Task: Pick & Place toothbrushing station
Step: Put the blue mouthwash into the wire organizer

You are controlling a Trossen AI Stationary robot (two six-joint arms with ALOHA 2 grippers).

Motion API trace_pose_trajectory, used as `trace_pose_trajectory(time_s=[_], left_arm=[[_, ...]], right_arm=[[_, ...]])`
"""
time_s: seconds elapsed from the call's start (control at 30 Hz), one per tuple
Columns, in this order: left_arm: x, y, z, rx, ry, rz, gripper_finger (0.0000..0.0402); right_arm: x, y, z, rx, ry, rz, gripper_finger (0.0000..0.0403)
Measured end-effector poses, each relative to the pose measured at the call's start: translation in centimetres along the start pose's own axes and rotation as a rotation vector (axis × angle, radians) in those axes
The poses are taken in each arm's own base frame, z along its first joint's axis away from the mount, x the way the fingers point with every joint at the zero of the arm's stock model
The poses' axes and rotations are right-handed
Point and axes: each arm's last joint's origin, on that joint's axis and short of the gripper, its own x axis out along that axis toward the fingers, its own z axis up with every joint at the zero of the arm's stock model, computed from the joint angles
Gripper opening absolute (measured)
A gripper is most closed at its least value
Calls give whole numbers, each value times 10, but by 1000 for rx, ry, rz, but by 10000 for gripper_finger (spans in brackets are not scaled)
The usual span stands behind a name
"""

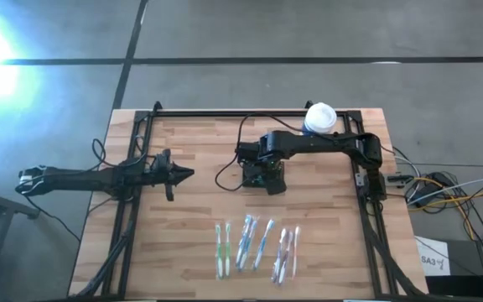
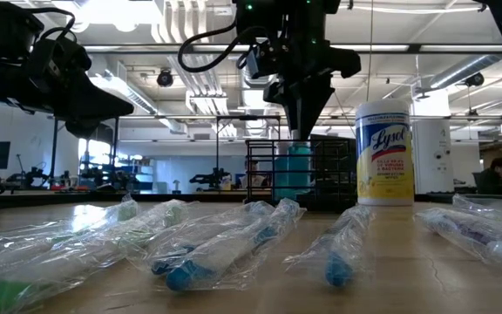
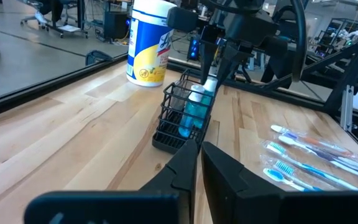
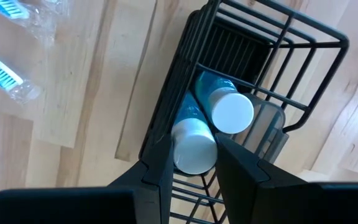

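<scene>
The black wire-mesh caddy (image 1: 251, 177) stands on its base at the table's middle and also shows in the left wrist view (image 3: 174, 122). Two blue bottles with white caps (image 4: 232, 112) stand upright inside it. My right gripper (image 4: 192, 163) is above the caddy, pointing down, its fingers part open at one bottle's cap. My left gripper (image 1: 184, 174) hovers at the table's left, shut and empty, pointing toward the caddy; it also shows in its own wrist view (image 3: 199, 163). My right gripper does not yet pinch the white cap (image 4: 194, 148) of the blue bottle nearer the caddy's long side between its two fingers. The fingers come from above, pointing down. The bottle stands upright inside the caddy; whether its bottom rests on the caddy floor is hidden.
A white canister with a yellow label (image 1: 319, 117) stands at the far edge behind the caddy. Several toothbrushes in clear wrappers (image 1: 254, 247) lie in a row near the front edge. Black frame rails (image 1: 128, 210) run along the table's sides.
</scene>
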Motion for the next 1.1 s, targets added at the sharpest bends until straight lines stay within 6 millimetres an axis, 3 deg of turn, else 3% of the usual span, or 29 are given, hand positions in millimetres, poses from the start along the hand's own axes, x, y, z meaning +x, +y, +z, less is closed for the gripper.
trace_pose_trajectory(time_s=[0.67,1.1], left_arm=[[0,0,0,0,0,0,28],[0,0,0,3,0,0,35]], right_arm=[[3,-2,-2,108,28,-30,89],[14,0,-5,143,37,-31,89]])
